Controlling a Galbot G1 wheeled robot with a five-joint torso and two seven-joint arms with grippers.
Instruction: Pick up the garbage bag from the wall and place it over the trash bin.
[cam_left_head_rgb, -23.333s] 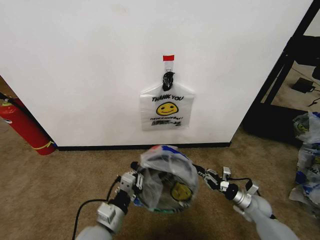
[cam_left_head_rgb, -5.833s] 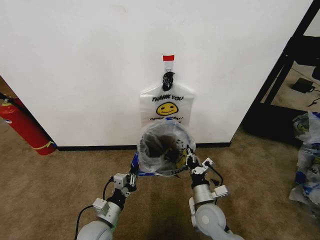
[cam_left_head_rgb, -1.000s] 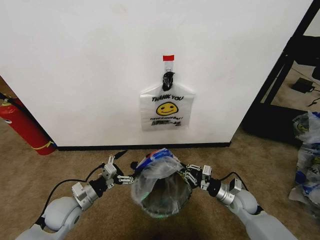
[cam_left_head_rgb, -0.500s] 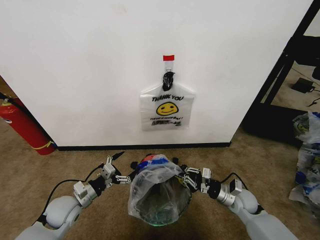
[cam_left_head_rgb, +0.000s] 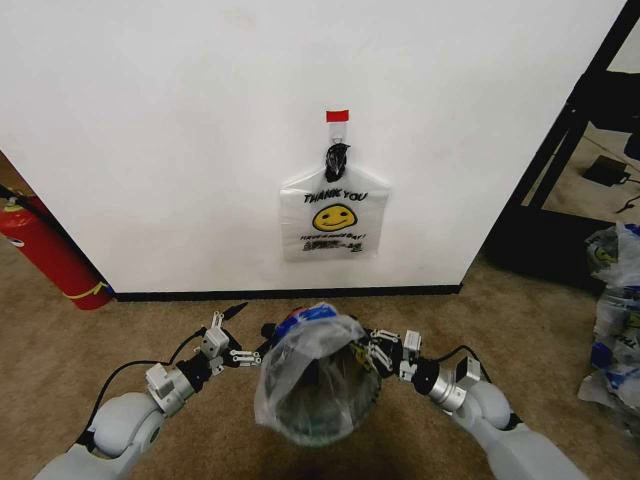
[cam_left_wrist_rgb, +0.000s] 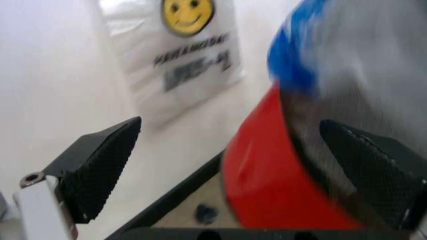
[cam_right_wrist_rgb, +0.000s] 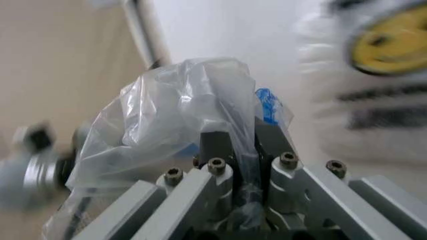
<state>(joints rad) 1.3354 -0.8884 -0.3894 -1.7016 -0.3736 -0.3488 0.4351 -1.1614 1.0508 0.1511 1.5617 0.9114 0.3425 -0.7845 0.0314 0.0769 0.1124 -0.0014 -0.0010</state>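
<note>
Garbage bag (cam_left_head_rgb: 318, 375) is draped over the trash bin (cam_left_wrist_rgb: 267, 185) on the carpet below the wall (cam_left_head_rgb: 180, 130). It looks super thin and floppy, so I'd grab it at the rim. Right gripper (cam_right_wrist_rgb: 243, 150) has its fingers clenched on a fold of plastic; left gripper (cam_left_head_rgb: 238, 352) sits beside the bin, fingers spread wide, holding nothing.

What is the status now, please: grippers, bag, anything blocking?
Right gripper shut on garbage bag. Left gripper open beside trash bin. Bag draped over bin. Second bag on wall hook. Nothing blocking.
</note>
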